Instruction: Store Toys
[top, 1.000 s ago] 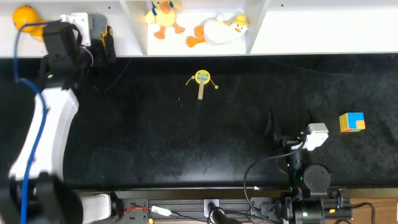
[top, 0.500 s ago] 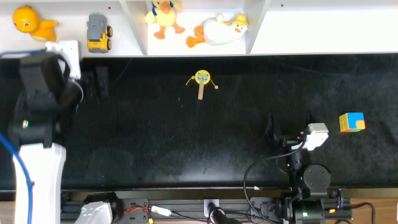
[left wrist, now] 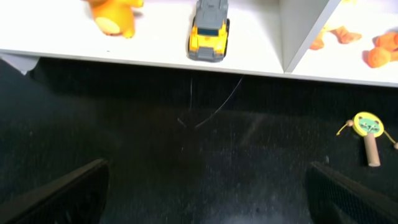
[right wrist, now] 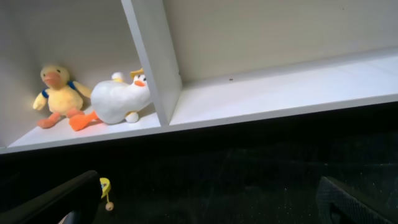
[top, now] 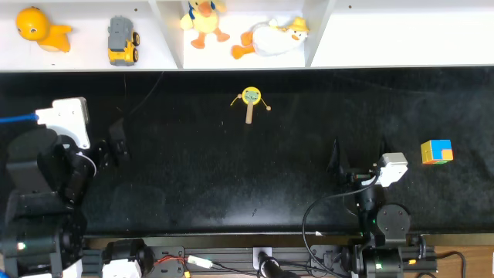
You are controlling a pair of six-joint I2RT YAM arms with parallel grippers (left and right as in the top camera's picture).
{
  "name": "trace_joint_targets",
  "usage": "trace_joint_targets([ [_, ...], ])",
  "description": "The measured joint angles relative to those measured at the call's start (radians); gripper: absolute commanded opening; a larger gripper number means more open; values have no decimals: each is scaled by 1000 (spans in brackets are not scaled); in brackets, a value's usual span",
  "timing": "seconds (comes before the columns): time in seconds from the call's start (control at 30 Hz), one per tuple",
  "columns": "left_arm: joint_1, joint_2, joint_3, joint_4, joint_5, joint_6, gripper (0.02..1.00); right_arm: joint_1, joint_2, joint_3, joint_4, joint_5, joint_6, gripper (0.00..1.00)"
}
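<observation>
A grey and yellow toy truck (top: 122, 40) stands in the left shelf compartment beside an orange duck (top: 40, 27); both also appear as the truck (left wrist: 209, 30) and duck (left wrist: 115, 14) in the left wrist view. A small yellow rattle drum (top: 250, 100) lies on the black mat, and a colourful cube (top: 436, 151) sits at the right. My left gripper (top: 110, 148) hangs open and empty over the mat, well back from the shelf. My right gripper (top: 359, 158) stays open and empty near the front, left of the cube.
The middle compartment holds a yellow duck plush (top: 204, 22) and a white plush (top: 272, 37). The right compartment (right wrist: 298, 87) is bare. A white divider (right wrist: 155, 62) separates them. The black mat (top: 231, 170) stretches between shelf and arm bases.
My left arm has drawn back from the left compartment toward the front, leaving the truck on the shelf. The right arm has kept still.
</observation>
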Motion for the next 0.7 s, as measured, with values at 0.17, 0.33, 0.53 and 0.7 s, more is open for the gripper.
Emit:
trace_joint_targets([
  [0.17, 0, 13, -8, -31, -1, 0, 998, 0, 0, 0, 0, 0, 0, 996],
  [0.33, 0, 14, -10, -53, -11, 0, 998, 0, 0, 0, 0, 0, 0, 996],
  [0.53, 0, -64, -85, -16, -44, -1, 998, 0, 0, 0, 0, 0, 0, 993],
  [0.7, 0, -312, -300, 139, -46, -10, 998, 0, 0, 0, 0, 0, 0, 996],
])
